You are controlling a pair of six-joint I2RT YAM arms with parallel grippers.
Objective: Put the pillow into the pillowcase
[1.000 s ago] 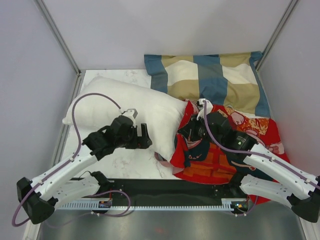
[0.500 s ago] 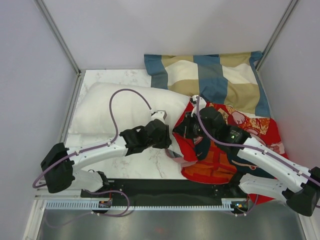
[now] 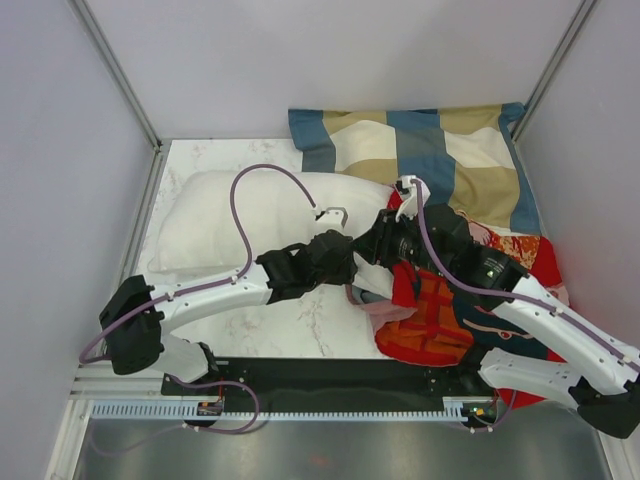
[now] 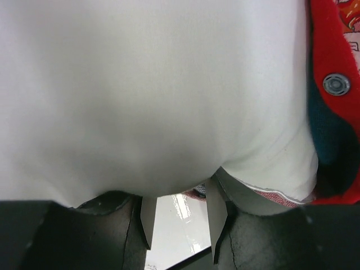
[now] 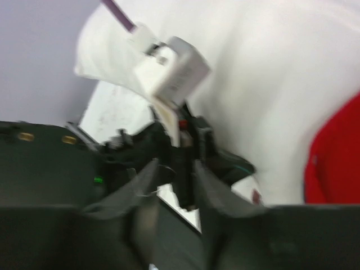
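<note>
Kid: Pillow (image 3: 250, 215) first. Where is it from the top camera?

Helper: It is white and puffy. It lies on the counter (image 3: 290, 325), left of the middle. Its right end meets the red pillowcase (image 3: 430, 320). A checked cloth (image 3: 420, 160) lies at the back.

Kid: Where are the two hands?

Helper: The left hand (image 3: 348, 268) is at the pillow's right end, on the near side. The right hand (image 3: 380, 247) is just beside it, where the pillow and pillowcase meet. The right arm reaches over the pillowcase.

Kid: What does the left wrist camera show?

Helper: The pillow fills nearly all of it. It bulges over the left hand's fingers (image 4: 147, 222) and hides their tips. The fingers stand a bit apart, and shiny counter shows between them. Nobody can tell if they pinch the pillow. The red pillowcase edge, with a round snap (image 4: 336, 84), is on the right. A thin pink strip peeks out under the pillow's corner.

Kid: And the right wrist camera?

Helper: It is blurry. The right hand's fingers (image 5: 145, 183) are spread a little, with nothing between them. Past them is the left arm, with a white box (image 5: 177, 76) on it. The pillow is behind, and some red is at the right.
</note>
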